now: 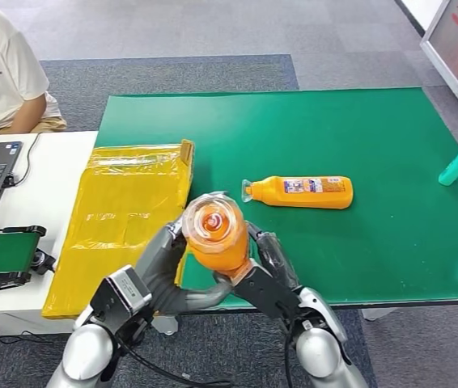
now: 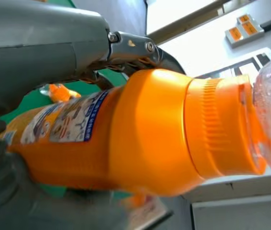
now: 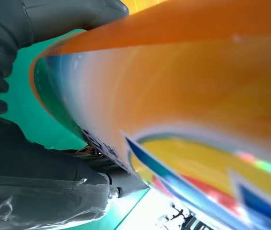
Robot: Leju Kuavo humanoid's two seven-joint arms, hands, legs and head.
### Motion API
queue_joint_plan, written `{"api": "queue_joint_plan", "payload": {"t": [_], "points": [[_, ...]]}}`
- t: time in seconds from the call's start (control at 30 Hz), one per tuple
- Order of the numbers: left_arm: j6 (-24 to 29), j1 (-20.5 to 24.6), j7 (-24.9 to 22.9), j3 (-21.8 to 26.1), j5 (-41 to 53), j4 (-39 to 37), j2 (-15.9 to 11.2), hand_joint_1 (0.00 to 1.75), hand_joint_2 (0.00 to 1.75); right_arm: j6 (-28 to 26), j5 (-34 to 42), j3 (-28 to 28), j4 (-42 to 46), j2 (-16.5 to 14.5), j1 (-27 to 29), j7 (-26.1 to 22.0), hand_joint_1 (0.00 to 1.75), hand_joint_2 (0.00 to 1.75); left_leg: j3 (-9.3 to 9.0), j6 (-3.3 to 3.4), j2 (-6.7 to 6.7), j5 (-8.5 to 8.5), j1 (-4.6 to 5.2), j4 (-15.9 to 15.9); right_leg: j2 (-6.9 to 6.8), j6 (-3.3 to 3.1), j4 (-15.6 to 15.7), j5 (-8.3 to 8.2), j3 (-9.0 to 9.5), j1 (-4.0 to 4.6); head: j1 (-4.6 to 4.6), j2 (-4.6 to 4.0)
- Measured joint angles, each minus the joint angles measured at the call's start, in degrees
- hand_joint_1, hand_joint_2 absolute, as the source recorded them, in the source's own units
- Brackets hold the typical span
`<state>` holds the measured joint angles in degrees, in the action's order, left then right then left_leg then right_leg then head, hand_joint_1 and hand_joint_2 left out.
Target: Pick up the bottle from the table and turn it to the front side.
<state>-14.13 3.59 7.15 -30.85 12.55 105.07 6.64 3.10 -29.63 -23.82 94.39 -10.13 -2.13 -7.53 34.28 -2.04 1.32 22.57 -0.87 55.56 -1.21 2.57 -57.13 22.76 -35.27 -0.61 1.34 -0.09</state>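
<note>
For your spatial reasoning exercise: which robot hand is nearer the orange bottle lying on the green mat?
Right. The right hand is nearer the lying bottle; the left hand is farther.

head high, wrists close, perhaps blurred

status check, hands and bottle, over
Left robot hand and right robot hand both grip the bottle, lifted, cap toward the camera. Second bottle lies on the mat, clear of the hands.

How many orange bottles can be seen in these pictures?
2. One orange bottle is held up between the left hand and the right hand, cap toward the camera. The other lies on its side on the green mat.
</note>
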Motion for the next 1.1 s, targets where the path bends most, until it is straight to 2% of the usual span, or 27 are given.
{"api": "queue_joint_plan", "payload": {"t": [0.57, 0.6, 0.7, 0.73, 0.83, 0.97, 1.1], "points": [[0.1, 0.3, 0.2, -0.1, 0.2, 1.0, 1.4, 1.75, 1.75, 0.3, 1.9, 0.8, 8.1, 0.1, 4.7, -0.1, 1.75, 1.75, 0.04, 0.02, 0.00, 0.02, 0.00, 0.0, -0.01, 0.01, 0.0, 0.00, 0.01, 0.00, -0.01, 0.01], [0.2, 0.3, 0.2, -0.2, 0.2, 1.1, 1.5, 1.75, 1.75, 0.5, 2.2, 0.9, 8.8, 0.2, 5.1, -0.2, 1.66, 1.75, 0.05, 0.02, 0.00, 0.02, 0.00, 0.0, -0.01, 0.01, 0.0, 0.01, 0.01, 0.00, 0.00, 0.01], [0.2, 0.2, 0.4, -0.3, 0.5, 1.6, 1.6, 1.75, 1.75, 1.1, 2.6, 1.3, 10.5, 0.3, 5.8, -0.3, 0.35, 1.75, 0.05, 0.03, 0.00, 0.03, 0.00, 0.0, -0.01, 0.01, 0.0, 0.01, 0.00, 0.00, 0.01, 0.01], [0.2, 0.1, 0.5, -0.3, 0.7, 1.7, 1.7, 1.75, 1.75, 1.2, 2.6, 1.3, 11.1, 0.3, 5.9, -0.4, 0.00, 1.75, 0.05, 0.03, 0.00, 0.03, 0.00, 0.0, -0.01, 0.01, 0.0, 0.01, 0.00, 0.00, -0.01, 0.01], [1.4, -0.5, 0.5, 0.0, 2.9, 1.8, 1.8, 1.75, 1.75, 1.1, 2.9, 1.5, 12.6, 0.3, 5.9, -0.8, 0.00, 1.75, 0.04, 0.02, 0.00, 0.03, 0.00, 0.0, -0.01, 0.00, 0.0, 0.01, -0.01, 0.00, -0.01, 0.01], [5.8, -2.2, 0.4, 2.4, 10.4, 2.4, 1.9, 1.75, 1.75, 0.3, 2.6, 3.1, 14.1, 0.3, 6.1, -0.9, 0.00, 1.75, 0.03, 0.01, 0.00, 0.02, 0.00, 0.0, 0.00, 0.00, 0.0, 0.01, -0.01, 0.01, 0.00, 0.01], [10.1, -3.4, -0.6, 7.1, 23.9, 3.3, 2.2, 1.75, 1.75, 0.0, 2.0, 5.5, 16.0, -0.2, 7.4, -0.5, 0.00, 1.75, 0.03, 0.01, 0.00, 0.02, 0.00, 0.0, -0.01, 0.00, 0.0, 0.01, -0.01, 0.00, 0.00, 0.00]]}}
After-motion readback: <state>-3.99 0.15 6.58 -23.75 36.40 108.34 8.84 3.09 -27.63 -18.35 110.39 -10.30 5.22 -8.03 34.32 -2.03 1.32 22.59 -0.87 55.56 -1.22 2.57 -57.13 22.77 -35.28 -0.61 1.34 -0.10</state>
